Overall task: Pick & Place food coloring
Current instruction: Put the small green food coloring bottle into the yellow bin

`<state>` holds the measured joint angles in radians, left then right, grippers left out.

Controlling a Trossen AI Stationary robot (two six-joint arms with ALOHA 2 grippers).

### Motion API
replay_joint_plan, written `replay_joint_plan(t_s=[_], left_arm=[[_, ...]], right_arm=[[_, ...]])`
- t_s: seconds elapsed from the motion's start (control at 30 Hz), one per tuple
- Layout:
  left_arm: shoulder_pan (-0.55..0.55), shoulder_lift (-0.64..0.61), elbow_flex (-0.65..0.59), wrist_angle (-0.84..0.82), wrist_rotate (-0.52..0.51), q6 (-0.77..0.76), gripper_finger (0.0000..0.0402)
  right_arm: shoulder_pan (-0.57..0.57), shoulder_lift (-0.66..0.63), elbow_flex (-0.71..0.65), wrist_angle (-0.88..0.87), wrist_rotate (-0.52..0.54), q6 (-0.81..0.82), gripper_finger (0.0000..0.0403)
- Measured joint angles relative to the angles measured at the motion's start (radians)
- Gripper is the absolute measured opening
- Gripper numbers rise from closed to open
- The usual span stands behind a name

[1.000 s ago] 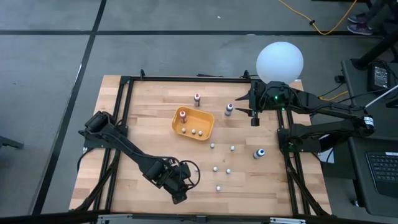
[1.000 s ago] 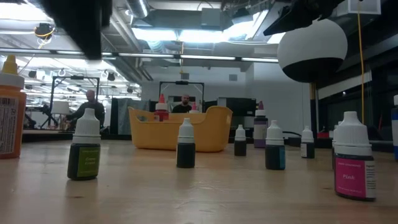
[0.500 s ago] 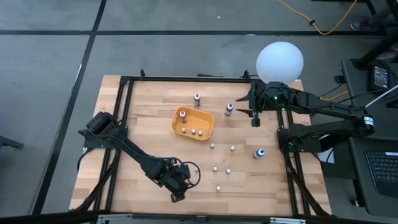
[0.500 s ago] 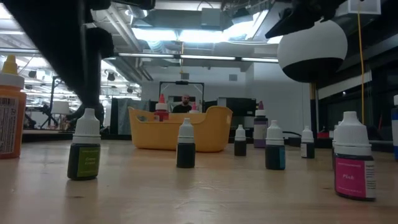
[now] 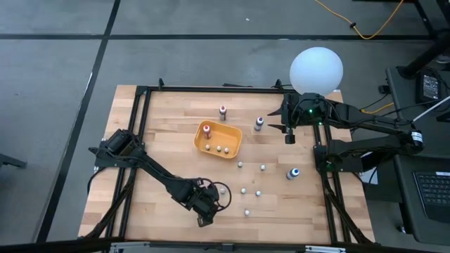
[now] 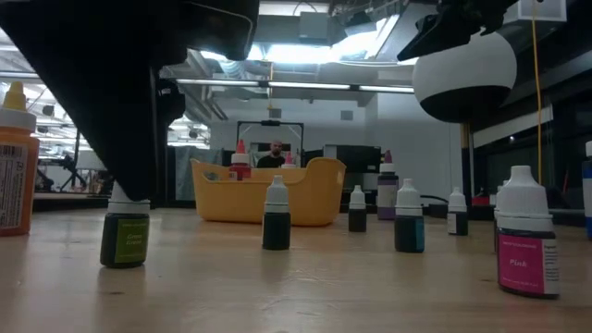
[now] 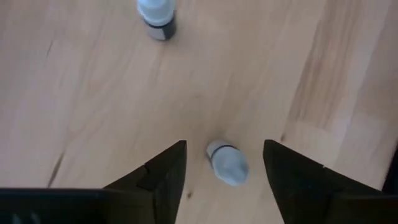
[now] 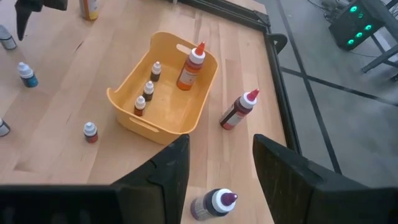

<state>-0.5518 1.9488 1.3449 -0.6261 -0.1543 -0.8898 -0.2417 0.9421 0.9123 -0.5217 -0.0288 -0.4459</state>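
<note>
My left gripper (image 5: 205, 208) hangs open near the table's near edge, fingers pointing down. A tiny green dropper bottle (image 6: 125, 240) with a white cap (image 7: 227, 165) stands upright between its fingers without visible touch. In the low view the gripper hides the cap. Several more tiny bottles (image 5: 251, 191) stand on the wood to its right. The orange tray (image 5: 232, 150) holds a red-topped bottle (image 8: 189, 67) and three tiny ones (image 8: 148, 89). My right gripper (image 8: 214, 177) waits open above the far right of the table.
A maroon bottle (image 5: 223, 112) and a purple-topped one (image 5: 259, 124) stand beyond the tray, and a blue-topped one (image 5: 293, 173) is at the right. A white globe (image 5: 316, 70) sits at the far right corner. A pink bottle (image 6: 525, 254) stands close to the low camera.
My left gripper has moved down. It now straddles the green bottle, whose white cap showed free in the low view a second ago. The bottles have stayed put.
</note>
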Motion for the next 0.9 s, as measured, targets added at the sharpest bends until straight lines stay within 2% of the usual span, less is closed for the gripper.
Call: replay_joint_plan(t_s=[0.37, 0.9], left_arm=[[0.018, 0.0, 0.0, -0.001, 0.053, 0.011, 0.0116], [0.017, -0.001, 0.0, -0.003, 0.078, 0.013, 0.0097]], right_arm=[[0.0, 0.0, 0.0, 0.0, 0.0, 0.0, 0.0177], [0.0, 0.0, 0.0, 0.0, 0.0, 0.008, 0.0177]])
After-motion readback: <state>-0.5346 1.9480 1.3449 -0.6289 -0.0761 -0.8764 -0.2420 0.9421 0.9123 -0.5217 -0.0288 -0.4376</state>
